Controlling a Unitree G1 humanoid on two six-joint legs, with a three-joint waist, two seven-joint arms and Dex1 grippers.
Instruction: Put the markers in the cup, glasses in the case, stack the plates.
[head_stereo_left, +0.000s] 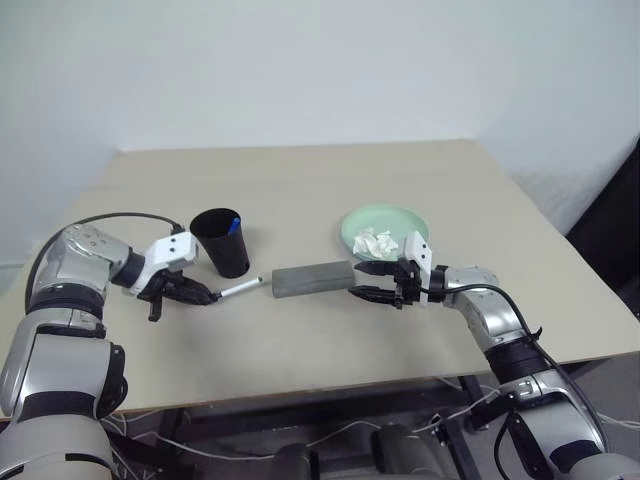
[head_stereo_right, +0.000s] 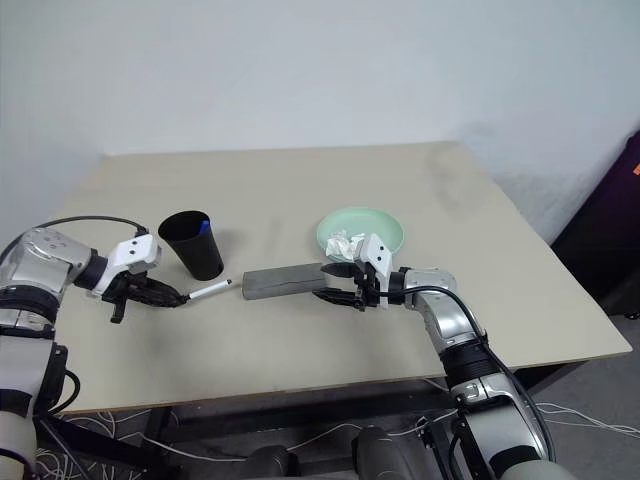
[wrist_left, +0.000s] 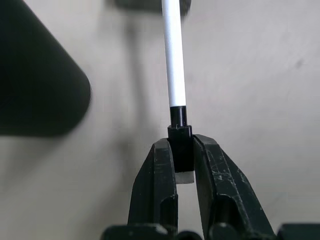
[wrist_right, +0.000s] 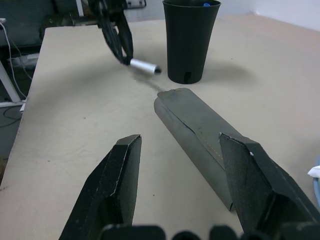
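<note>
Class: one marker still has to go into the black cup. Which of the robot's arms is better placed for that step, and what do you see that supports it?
Left. Its gripper is shut on the black-capped marker, right beside the cup. The right gripper, jaws open, is at the case, farther away.

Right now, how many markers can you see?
2. The blue-capped marker stands inside the black cup. The black-capped marker is pinched at its cap end by the left gripper, beside the cup.
</note>
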